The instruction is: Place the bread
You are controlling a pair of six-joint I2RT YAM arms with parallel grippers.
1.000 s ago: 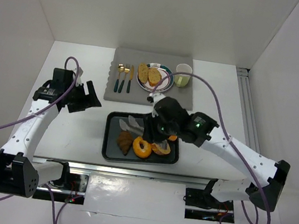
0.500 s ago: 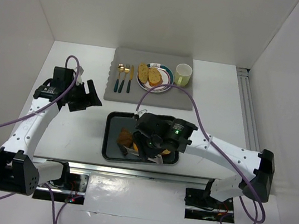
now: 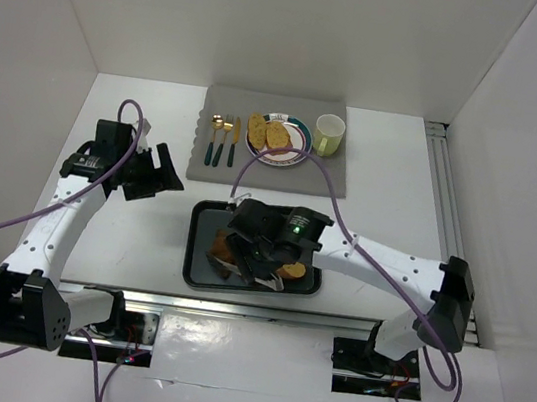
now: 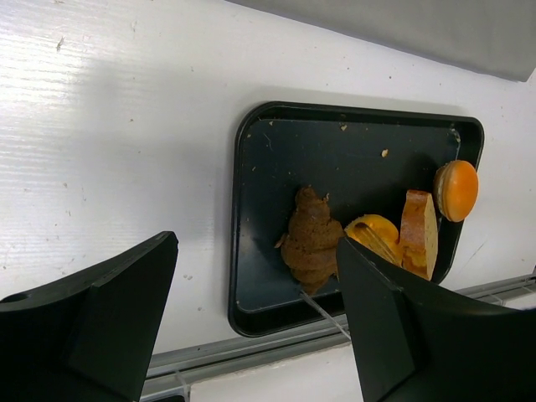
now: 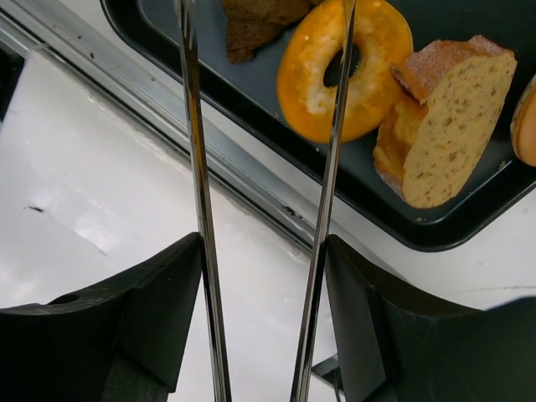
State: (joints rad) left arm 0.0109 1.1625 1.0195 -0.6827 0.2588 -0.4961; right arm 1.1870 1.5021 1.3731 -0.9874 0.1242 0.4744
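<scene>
A black tray (image 3: 200, 264) holds a brown croissant (image 4: 311, 239), an orange bagel (image 5: 335, 75), a seeded bread slice (image 5: 444, 117) and a round bun (image 4: 456, 188). My right gripper (image 3: 258, 258) is over the tray's near part. It is part open, holding metal tongs (image 5: 194, 167), whose two arms stand apart. In the right wrist view (image 5: 264, 251) one arm passes beside the croissant (image 5: 251, 21) and the other crosses the bagel's hole. The tong tips are out of view. My left gripper (image 3: 155, 179) is open and empty above the table left of the tray, as the left wrist view (image 4: 257, 243) shows.
A grey mat (image 3: 332, 180) at the back holds a plate (image 3: 291, 154) with two toasted slices (image 3: 269, 132), a pale cup (image 3: 329, 134) and cutlery (image 3: 222, 139). A metal rail (image 3: 232, 309) runs along the table's near edge, just beyond the tray.
My right arm has come lower over the tray with the tongs. The left arm has not moved.
</scene>
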